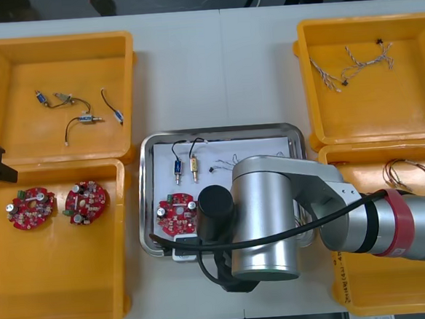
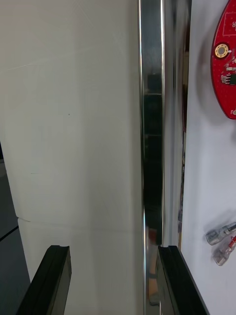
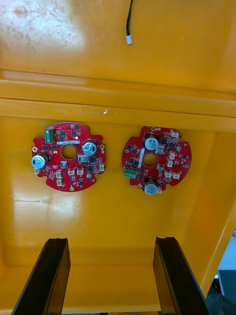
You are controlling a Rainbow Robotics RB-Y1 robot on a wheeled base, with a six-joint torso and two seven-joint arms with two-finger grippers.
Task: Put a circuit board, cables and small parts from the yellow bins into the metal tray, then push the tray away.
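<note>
So the right gripper (image 2: 113, 251) is spread open with nothing in it, down at the near rim of the metal tray (image 2: 152, 123). One finger is over bare table outside the rim, and the other sits right at the rim or just inside it, hard to say which. The tray sits between the yellow bins (image 1: 61, 287) and looks loaded to me: a circuit board (image 1: 176, 212) close to that same near rim, two small metal parts (image 1: 178, 169) further in, and thin cables (image 1: 231, 160) beside them. So I'd guess the push is what's left. My worry is the contact point. In the front view the arm meets the rim at about the middle, so a straight shove should slide the tray instead of spinning it, but its left side is just beside the bins there, easy to snag. That rim is also low and shiny; if a finger rides up over it, it drops in and ploughs the board. A jerky start would send the loose parts and cables skating too. The left gripper (image 3: 110, 243) is open as well, hanging over the near left bin with two spare boards (image 3: 69, 156), out of the way.
</note>
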